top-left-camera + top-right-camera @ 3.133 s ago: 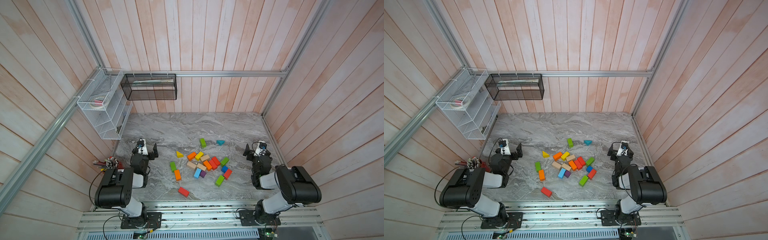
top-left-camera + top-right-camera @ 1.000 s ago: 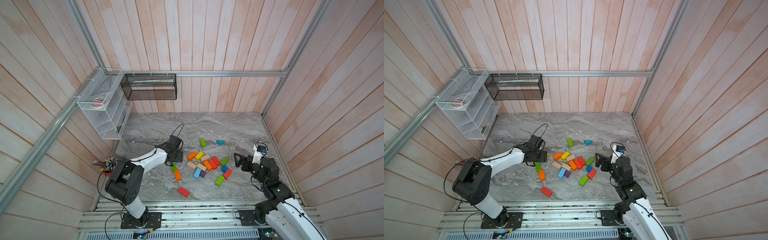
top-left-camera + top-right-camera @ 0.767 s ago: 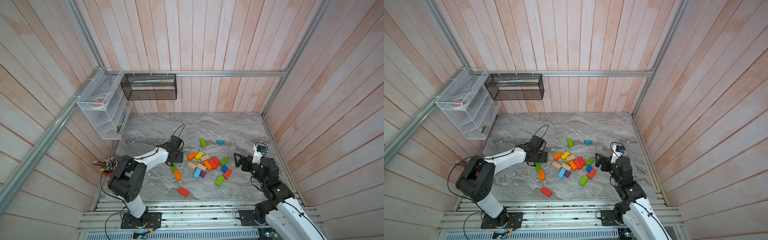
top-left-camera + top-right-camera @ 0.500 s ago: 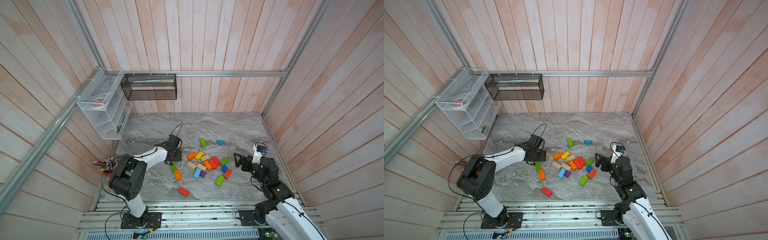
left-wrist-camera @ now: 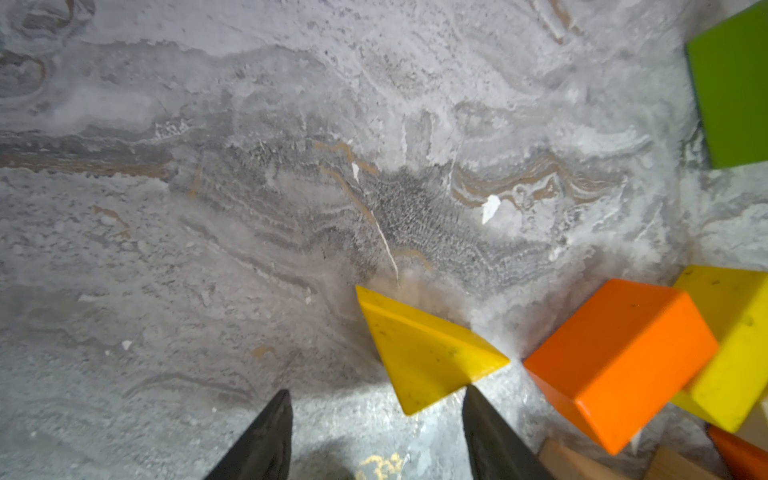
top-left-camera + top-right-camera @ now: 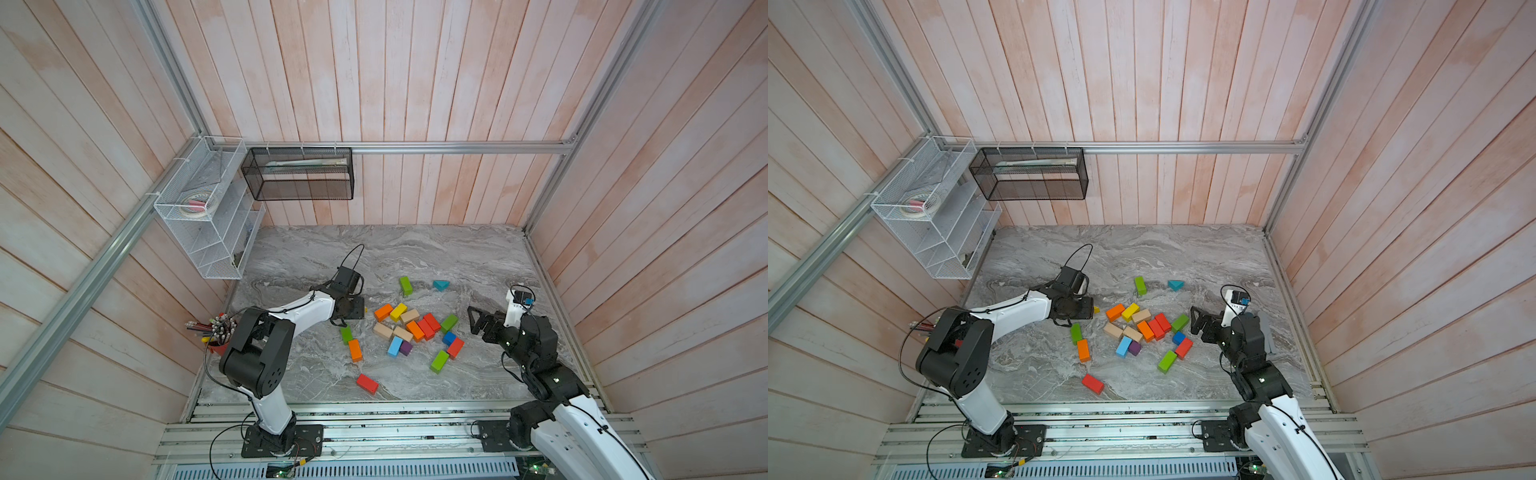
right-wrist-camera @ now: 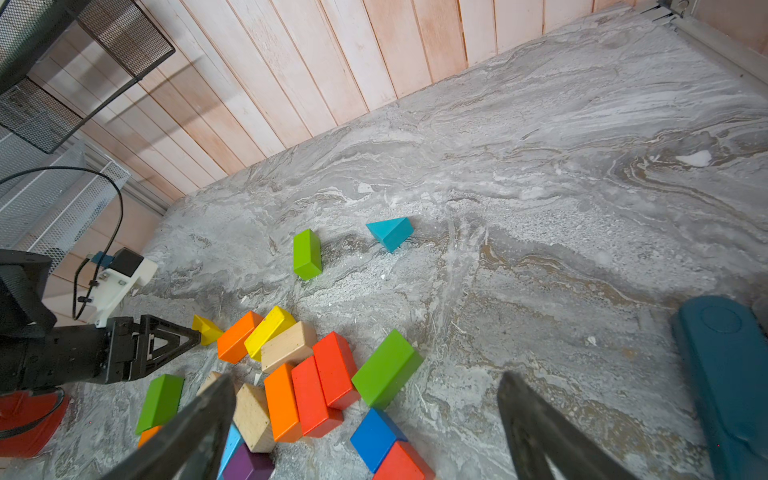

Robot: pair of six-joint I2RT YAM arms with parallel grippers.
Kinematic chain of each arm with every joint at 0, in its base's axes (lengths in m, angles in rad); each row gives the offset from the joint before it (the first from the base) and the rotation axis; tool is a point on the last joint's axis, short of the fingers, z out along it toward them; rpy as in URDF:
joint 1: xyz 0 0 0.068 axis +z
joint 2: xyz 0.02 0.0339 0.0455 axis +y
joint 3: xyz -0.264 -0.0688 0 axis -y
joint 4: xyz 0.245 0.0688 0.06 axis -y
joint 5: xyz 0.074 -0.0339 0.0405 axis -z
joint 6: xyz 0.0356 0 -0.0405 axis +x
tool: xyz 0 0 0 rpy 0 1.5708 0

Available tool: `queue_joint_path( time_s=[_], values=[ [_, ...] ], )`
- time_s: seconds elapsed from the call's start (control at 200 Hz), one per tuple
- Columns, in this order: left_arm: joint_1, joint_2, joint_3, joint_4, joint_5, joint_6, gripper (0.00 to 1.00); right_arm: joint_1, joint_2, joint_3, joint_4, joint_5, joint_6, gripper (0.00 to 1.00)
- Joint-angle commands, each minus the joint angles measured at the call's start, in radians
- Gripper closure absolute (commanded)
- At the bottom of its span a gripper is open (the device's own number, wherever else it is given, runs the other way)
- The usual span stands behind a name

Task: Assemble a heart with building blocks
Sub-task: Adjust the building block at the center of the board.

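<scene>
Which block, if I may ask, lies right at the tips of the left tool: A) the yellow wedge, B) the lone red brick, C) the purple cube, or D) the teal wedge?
A: in the left wrist view the yellow wedge lies just ahead of the left tool, its near corner between the open jaws.

Looks like a robot lab booth: plank walls (image 6: 374,83), metal rail (image 6: 457,147) and wire shelves (image 6: 208,237) around the marble bench (image 6: 415,253).
</scene>
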State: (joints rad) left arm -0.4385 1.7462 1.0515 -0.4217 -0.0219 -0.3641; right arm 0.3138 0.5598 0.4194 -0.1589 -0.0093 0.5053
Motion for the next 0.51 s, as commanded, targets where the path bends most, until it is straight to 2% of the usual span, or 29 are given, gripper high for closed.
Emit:
queue_joint_path(
  time_s=[0.0,0.5],
  values=[
    [0.002,0.028,0.029,0.016,0.014,-0.005,0.34,0.005,-0.007,-0.005,-0.021,0.000,0.009,0.02],
    [0.009,0.034,0.050,0.018,0.023,-0.024,0.37,0.004,-0.003,-0.002,-0.024,0.000,0.007,0.02]
  ],
)
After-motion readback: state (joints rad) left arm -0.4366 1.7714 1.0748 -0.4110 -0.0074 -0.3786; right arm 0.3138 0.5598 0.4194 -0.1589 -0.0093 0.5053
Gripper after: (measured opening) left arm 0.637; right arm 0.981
